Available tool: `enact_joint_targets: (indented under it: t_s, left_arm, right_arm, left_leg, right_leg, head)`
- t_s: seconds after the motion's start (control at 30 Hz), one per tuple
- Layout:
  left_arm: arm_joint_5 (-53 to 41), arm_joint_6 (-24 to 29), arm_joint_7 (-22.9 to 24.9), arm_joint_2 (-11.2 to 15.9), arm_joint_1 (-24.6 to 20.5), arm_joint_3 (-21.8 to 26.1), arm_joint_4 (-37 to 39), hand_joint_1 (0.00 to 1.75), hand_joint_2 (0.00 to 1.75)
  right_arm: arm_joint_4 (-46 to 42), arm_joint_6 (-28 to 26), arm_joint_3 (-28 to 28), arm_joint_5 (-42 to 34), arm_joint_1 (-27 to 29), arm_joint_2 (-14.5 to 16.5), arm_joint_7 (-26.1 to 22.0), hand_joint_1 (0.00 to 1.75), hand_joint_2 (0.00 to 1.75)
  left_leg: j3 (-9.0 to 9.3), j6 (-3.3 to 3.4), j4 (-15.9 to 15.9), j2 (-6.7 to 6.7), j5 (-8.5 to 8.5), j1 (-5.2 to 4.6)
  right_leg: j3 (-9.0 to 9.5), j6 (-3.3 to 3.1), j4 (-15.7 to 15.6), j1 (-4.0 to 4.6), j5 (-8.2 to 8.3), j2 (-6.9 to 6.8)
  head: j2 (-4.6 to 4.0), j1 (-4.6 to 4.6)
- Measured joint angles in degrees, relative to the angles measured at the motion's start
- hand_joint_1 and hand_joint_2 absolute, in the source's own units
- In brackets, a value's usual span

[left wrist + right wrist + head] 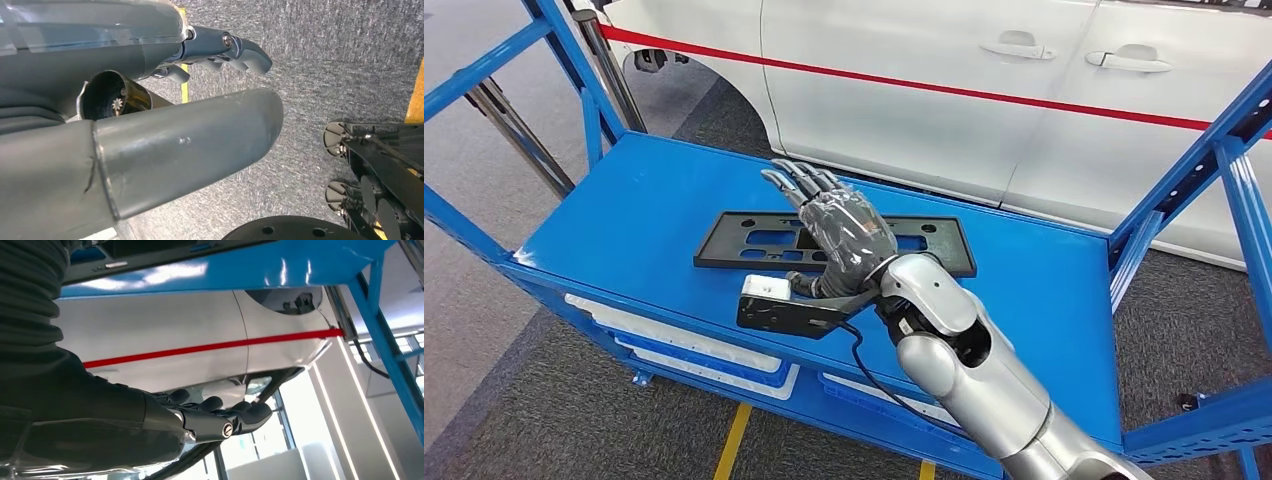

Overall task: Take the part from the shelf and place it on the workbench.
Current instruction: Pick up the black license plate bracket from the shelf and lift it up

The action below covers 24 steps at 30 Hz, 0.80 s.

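Right hand (844, 230): hovered over the part, fingers extended and apart, holding nothing. Part (754, 240): flat black frame, lay flat on the blue shelf (624, 220), under that hand. Left hand (150, 150): hung over grey floor, empty; fingers extended. White car (944, 90): beyond the part. Progress: apparently early; grasp, carry and placement remained.
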Motion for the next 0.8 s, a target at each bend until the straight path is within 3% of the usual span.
enact_joint_targets:
  t_s: [0.2, 0.37, 0.53, 0.8]
  left_arm:
    - [0.00, 5.53, 0.16, 3.52, -0.66, -3.93, 6.25, 0.00, 0.00]
    - [0.09, 7.07, 0.77, 5.76, -1.05, -5.81, 10.83, 0.00, 0.00]
    - [0.46, 7.21, 1.27, 6.63, -1.10, -6.47, 13.00, 0.00, 0.00]
    - [0.31, 7.00, 1.00, 7.35, -1.09, -7.06, 14.28, 0.00, 0.00]
  right_arm:
    - [20.06, -6.48, 1.62, 8.89, -5.72, 7.67, 1.71, 0.00, 1.75]
    - [34.05, -7.28, 1.65, 10.41, -9.92, 12.27, 1.46, 0.00, 1.75]
    - [39.81, -6.94, 1.69, 12.14, -10.93, 14.10, 0.88, 0.00, 1.75]
    - [45.47, -5.27, 1.86, 16.82, -12.44, 14.38, 2.70, 0.00, 1.75]
  left_leg:
    - [0.02, -0.12, -0.01, -0.02, 0.11, 0.09]
    - [0.02, -0.17, -0.01, -0.02, 0.16, 0.09]
    - [-0.02, -0.17, -0.01, -0.02, 0.15, 0.09]
    - [-0.02, -0.11, 0.00, -0.02, 0.11, 0.03]
  right_leg:
    - [-0.03, -0.02, 0.07, 0.03, 0.00, -0.03]
    - [-0.04, -0.04, 0.12, 0.09, 0.01, -0.03]
    - [-0.07, -0.04, 0.11, 0.07, 0.01, -0.04]
    - [-0.10, -0.01, 0.07, 0.00, 0.03, -0.04]
  head:
    - [0.00, 0.00]
    - [0.00, 0.01]
    - [0.00, 0.01]
    - [0.00, 0.01]
